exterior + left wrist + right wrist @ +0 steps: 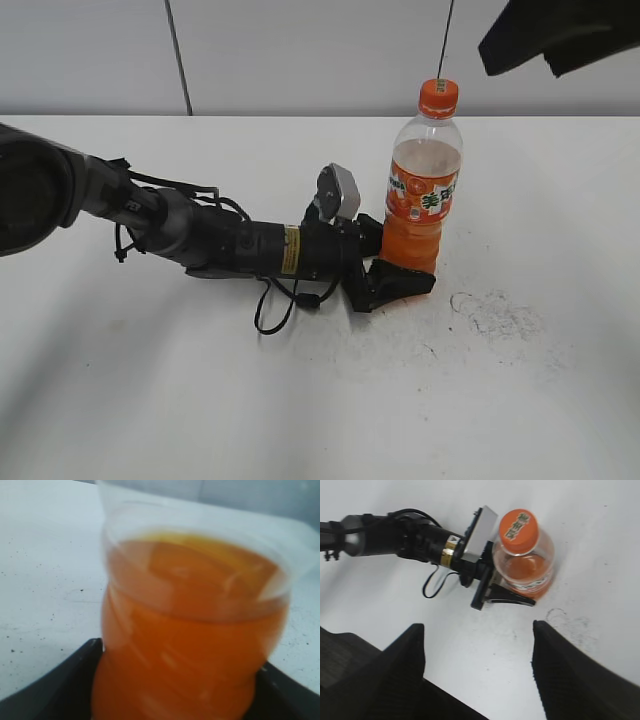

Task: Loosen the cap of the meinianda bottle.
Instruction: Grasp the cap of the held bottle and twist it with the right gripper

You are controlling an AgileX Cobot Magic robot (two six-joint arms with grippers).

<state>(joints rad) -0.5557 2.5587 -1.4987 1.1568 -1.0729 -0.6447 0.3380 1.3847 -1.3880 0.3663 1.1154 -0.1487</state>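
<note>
- The meinianda bottle (424, 195) is stood upright on the desk (300, 400), clamped low on its body by the left pincer (395, 270).
- The right pincer (477, 670) is held wide above the cap (519, 528).
- Thin, slippery walls are judged crushable; the ribbed cap rim is best gripped.

We count one tall clear plastic bottle of orange drink (422, 200), topped by one small round orange screw cap (438, 98). We see two black robot grippers: one low at the bottle's base (395, 268), one wide apart above the white table (477, 672).
</note>
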